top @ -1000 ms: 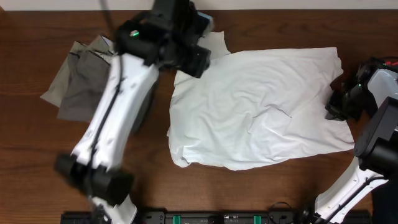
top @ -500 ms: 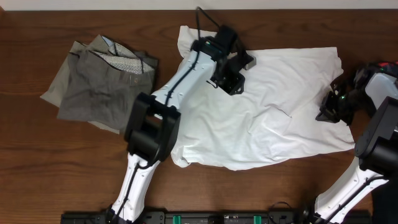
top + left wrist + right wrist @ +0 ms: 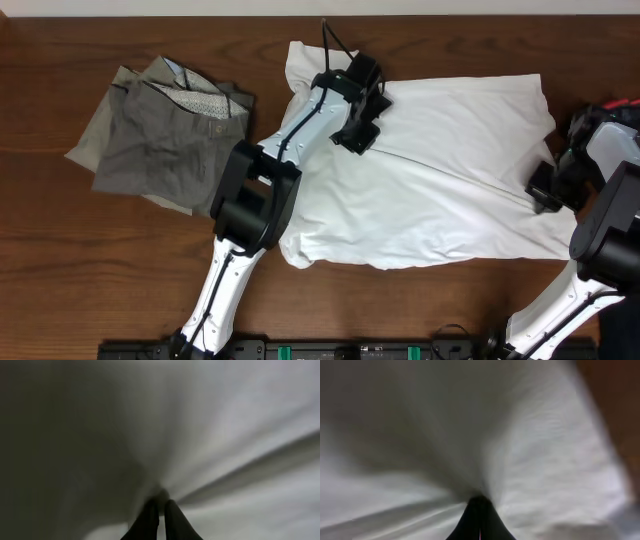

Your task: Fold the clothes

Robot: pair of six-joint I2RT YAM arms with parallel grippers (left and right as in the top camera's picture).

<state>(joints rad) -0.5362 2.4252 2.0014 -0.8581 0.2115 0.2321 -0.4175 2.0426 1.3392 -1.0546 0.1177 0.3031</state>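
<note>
White T-shirt (image 3: 450,190) pinched by left tool (image 3: 161,505); edge by right tool (image 3: 480,504).

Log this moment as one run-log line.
left gripper: shut on T-shirt | right gripper: shut on T-shirt edge | trousers: apart, on the left

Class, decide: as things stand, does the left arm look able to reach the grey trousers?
Probably yes: the trousers lie uncovered beside the left arm, but its jaws are shut on the T-shirt and must release first.
</note>
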